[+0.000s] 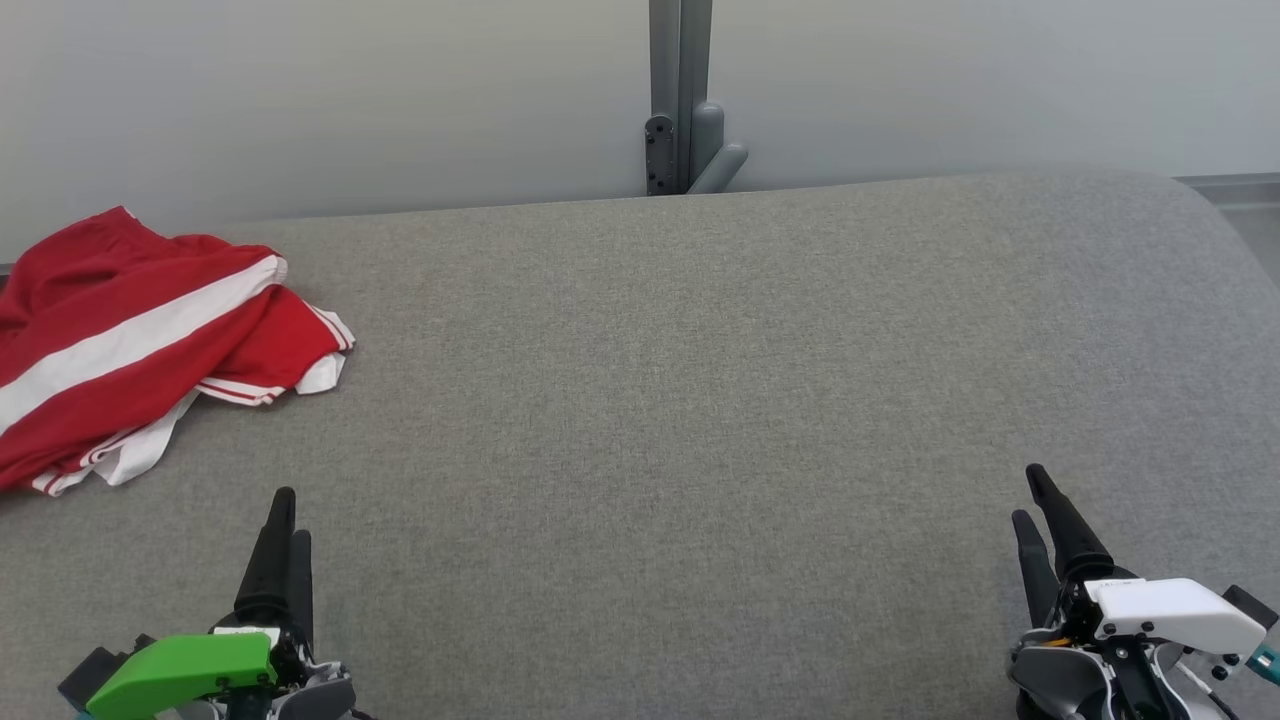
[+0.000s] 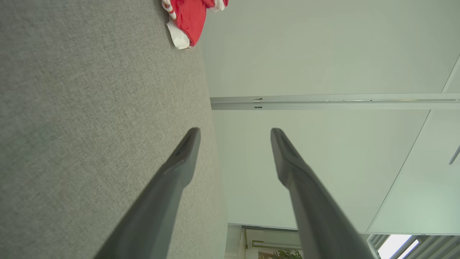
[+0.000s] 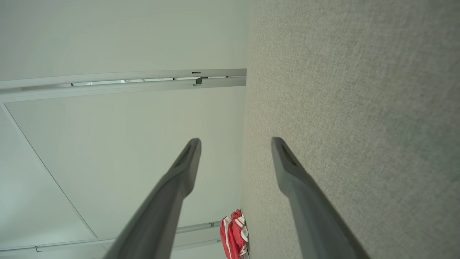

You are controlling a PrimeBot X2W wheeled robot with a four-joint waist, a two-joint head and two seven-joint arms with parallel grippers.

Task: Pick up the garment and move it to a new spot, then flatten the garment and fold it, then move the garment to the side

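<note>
Down at the bottom edge, both hands are in shot. Left hand (image 1: 292, 515) sits low on the left under its green cover (image 1: 185, 672), dark fingers pointing up the grey fabric counter (image 1: 700, 400). Right hand (image 1: 1027, 493) mirrors it low on the right, with a white cover (image 1: 1175, 612) on top. From the head the fingers look stacked close, but each hand is seen edge-on there.

Over to the wrist cameras, and that settles it. The left hand (image 2: 235, 131) has its fingers spread wide, one over the counter and one against the pale wall (image 2: 323, 54). The right hand (image 3: 236, 141) is just as wide, with the counter's edge running up between its fingers.

And the garment (image 1: 130, 330)? It lies in a loose heap at the far left of the counter, close to the back edge. It's red with a broad white band and striped white trim, and it runs off the left side of the head view. It's well apart from both hands, nearer the left one. A corner of it peeks in at the top of the left wrist view (image 2: 192, 18). In the right wrist view it's a small red bundle far down the counter (image 3: 231, 233).

Behind the counter's back edge a grey post (image 1: 680, 90) stands upright against the wall.
</note>
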